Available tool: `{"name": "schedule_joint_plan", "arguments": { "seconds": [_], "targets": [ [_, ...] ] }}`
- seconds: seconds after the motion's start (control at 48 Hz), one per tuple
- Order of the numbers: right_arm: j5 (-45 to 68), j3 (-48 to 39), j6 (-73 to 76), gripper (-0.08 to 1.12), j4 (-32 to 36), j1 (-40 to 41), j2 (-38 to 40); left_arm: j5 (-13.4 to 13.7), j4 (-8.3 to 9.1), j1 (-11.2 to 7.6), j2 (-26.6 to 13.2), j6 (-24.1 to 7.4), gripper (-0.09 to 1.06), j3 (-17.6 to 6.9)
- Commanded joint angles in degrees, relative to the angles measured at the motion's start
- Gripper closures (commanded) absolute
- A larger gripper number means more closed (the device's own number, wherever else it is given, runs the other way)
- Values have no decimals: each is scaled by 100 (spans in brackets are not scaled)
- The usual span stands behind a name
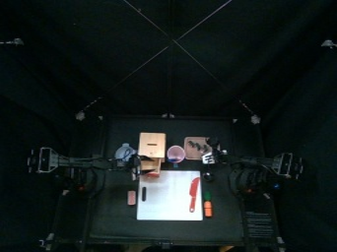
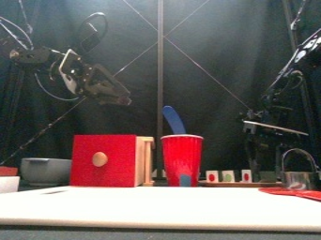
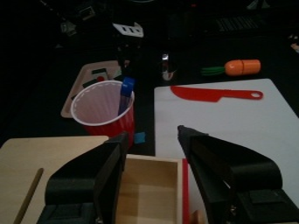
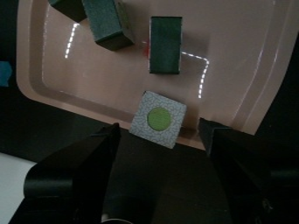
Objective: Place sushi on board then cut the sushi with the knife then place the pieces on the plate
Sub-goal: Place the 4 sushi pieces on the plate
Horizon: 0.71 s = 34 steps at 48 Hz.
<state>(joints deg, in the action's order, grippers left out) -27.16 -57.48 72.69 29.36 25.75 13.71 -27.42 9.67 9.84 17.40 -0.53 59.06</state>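
Note:
The pink plate (image 4: 246, 83) holds several dark green sushi pieces (image 4: 167, 42). One piece (image 4: 160, 120) lies flat near the plate's rim, showing a pale face with a green centre. My right gripper (image 4: 160, 133) hangs open just over that piece, a jaw on each side without touching it. On the white board (image 3: 233, 122) lies the red knife (image 3: 216, 94). The blue knife (image 3: 124, 91) stands in the red cup (image 3: 103, 109). My left gripper (image 3: 152, 162) is open and empty above the wooden box (image 3: 59, 179), beside the cup.
An orange toy carrot (image 3: 239, 66) lies at the board's right edge. The box's red drawer front (image 2: 104, 161) faces forward, with the blue-grey bowl (image 2: 47, 170) to its left. A small pink thing (image 1: 129, 198) lies left of the board (image 1: 171, 202).

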Motion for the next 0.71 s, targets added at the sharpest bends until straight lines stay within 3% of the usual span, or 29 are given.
{"name": "schedule_joint_plan", "arguments": {
  "seconds": [0.021, 0.5, 0.708],
  "targets": [
    [18, 123, -9, 6, 26, 26, 0, -44, 9, 18, 18, 0, 11, -62],
    [9, 185, 0, 26, -9, -18, -167, -9, 9, 18, 26, 0, 11, -62],
    [-686, 185, -9, 26, -26, -272, 466, -9, 0, 18, 44, 0, 11, -53]
  ]
}}
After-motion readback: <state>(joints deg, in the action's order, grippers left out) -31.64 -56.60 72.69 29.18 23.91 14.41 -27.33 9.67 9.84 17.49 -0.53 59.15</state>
